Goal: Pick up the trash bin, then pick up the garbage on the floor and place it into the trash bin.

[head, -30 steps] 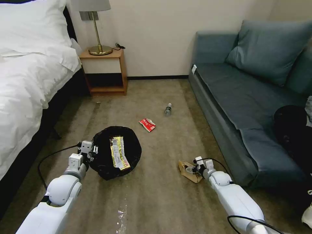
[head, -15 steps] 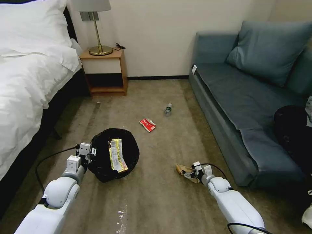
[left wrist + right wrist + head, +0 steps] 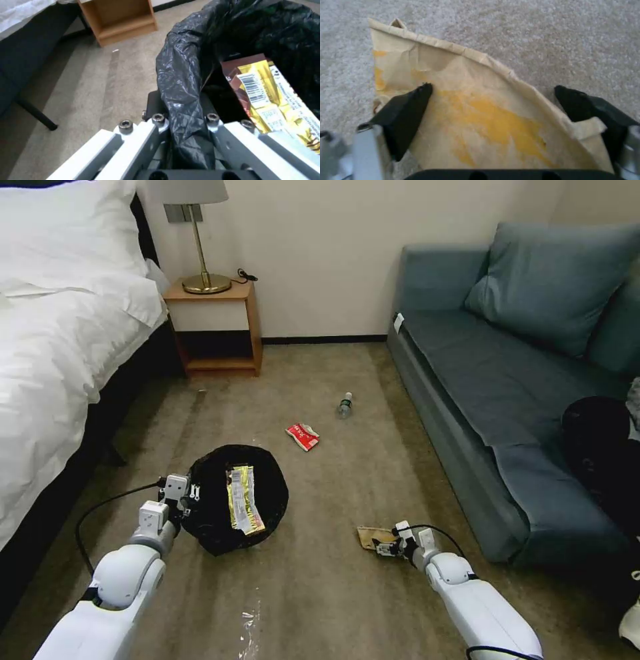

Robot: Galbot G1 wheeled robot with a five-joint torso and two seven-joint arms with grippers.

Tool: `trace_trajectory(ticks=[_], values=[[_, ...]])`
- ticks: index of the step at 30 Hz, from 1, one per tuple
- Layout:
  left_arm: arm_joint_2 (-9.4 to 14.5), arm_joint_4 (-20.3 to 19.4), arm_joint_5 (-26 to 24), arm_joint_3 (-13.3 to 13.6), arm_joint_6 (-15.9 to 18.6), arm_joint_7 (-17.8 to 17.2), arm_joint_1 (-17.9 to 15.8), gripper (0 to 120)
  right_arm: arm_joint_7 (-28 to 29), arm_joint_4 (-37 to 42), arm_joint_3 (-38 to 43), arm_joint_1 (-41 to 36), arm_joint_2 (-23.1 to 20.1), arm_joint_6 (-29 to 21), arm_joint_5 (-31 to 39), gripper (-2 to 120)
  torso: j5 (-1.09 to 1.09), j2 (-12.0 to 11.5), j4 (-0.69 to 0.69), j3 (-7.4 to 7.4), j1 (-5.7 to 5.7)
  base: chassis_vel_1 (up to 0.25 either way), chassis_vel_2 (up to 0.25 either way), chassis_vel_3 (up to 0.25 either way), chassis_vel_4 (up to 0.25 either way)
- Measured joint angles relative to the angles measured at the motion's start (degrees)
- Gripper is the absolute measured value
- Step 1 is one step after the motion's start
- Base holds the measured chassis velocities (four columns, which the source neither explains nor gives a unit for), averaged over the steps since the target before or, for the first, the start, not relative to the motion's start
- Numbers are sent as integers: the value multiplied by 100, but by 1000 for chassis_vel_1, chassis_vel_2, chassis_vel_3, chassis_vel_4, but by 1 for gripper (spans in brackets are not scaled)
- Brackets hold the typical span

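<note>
The trash bin (image 3: 212, 527), lined with a black bag (image 3: 186, 75), hangs tilted at the left, opening toward me. My left gripper (image 3: 184, 492) is shut on its near rim, jaws pinching the bag (image 3: 184, 117). A yellowish wrapper (image 3: 243, 499) lies inside the bin (image 3: 270, 100). The brown paper bag (image 3: 369, 535) lies flat on the carpet at the right. My right gripper (image 3: 388, 545) is low over it and open, its black fingers (image 3: 407, 112) straddling the bag (image 3: 470, 112). A red-and-white packet (image 3: 303, 436) and a small clear bottle (image 3: 345, 405) lie farther off on the floor.
A bed (image 3: 60, 353) runs along the left and a blue-grey sofa (image 3: 507, 400) along the right. A wooden nightstand (image 3: 217, 327) with a lamp stands at the far wall. Open carpet lies between them. A dark object (image 3: 597, 447) rests on the sofa's near end.
My right gripper has drawn back toward me and lower. The paper bag now lies flatter and a little farther left. The bin shifted slightly in my left gripper.
</note>
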Motion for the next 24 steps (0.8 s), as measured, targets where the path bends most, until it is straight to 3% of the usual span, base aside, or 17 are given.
trace_trajectory(ticks=[10, 24], values=[[-35, 60, 4, 49, -2, -3, -86, 5, -14, -65, -46, 2, 22, 153, 9, 63, -1, 0, -2, 0, 0, 0, 0, 0, 0], [-11, 73, 1, 38, -24, 3, -71, 5, 3, -13, -90, -35, 66, 173, -19, 34, 1, 0, -1, 0, 0, 0, 0, 0, 0]])
